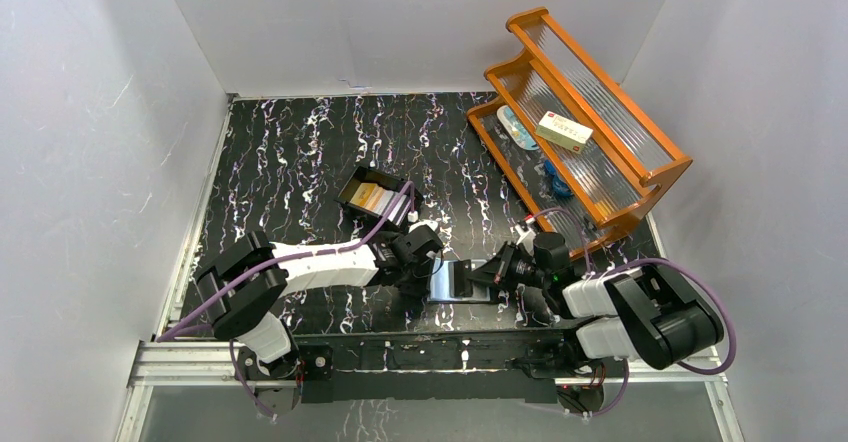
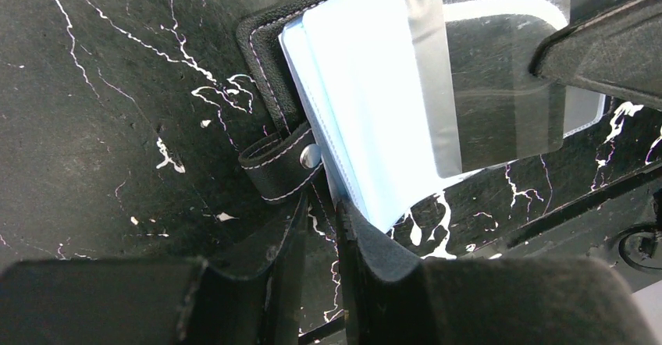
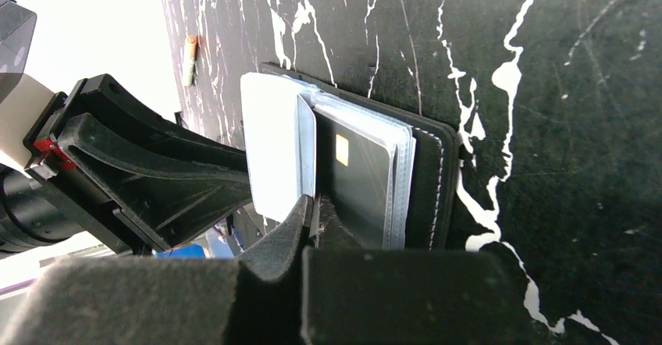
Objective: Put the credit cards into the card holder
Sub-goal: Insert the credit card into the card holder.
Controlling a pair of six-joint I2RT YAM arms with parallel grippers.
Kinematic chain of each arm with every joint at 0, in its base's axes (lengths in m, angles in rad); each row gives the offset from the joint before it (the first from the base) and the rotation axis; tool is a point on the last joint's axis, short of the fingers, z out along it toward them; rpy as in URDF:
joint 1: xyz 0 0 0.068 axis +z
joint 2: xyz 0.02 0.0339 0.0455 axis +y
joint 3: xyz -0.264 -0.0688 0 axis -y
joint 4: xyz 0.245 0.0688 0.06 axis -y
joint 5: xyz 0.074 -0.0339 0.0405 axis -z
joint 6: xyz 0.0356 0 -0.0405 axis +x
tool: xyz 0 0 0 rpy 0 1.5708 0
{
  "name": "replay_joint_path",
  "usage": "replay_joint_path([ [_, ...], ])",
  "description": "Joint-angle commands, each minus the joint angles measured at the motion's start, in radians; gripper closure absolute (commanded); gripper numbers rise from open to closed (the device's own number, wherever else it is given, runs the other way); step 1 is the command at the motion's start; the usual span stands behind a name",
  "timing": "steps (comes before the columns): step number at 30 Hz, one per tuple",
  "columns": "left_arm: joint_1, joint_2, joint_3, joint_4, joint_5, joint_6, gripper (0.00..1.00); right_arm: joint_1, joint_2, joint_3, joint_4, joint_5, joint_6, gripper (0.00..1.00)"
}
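The card holder (image 2: 269, 64) (image 1: 452, 282), a black stitched wallet with a snap tab (image 2: 289, 165), lies open on the marbled table between both arms. Its pale blue slot leaves (image 2: 367, 87) are fanned out. My left gripper (image 2: 322, 220) is closed narrowly on the holder's black cover edge just below the tab; it also shows from above (image 1: 418, 270). My right gripper (image 3: 316, 204) is shut on a black credit card (image 2: 500, 72) with a gold chip (image 3: 341, 150). The card's far end lies among the blue leaves (image 3: 402, 181).
A rigid black box (image 1: 372, 197) holding more cards sits behind the left gripper. An orange wooden rack (image 1: 580, 122) at the back right carries a cream-and-red carton (image 1: 563, 132). White walls close in the table on three sides.
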Motion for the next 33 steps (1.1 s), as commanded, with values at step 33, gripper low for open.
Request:
replay_joint_path([
  [33, -0.036, 0.028, -0.039, -0.047, -0.001, -0.033, 0.81, 0.261, -0.006, 0.244, -0.463, 0.28, -0.034, 0.61],
])
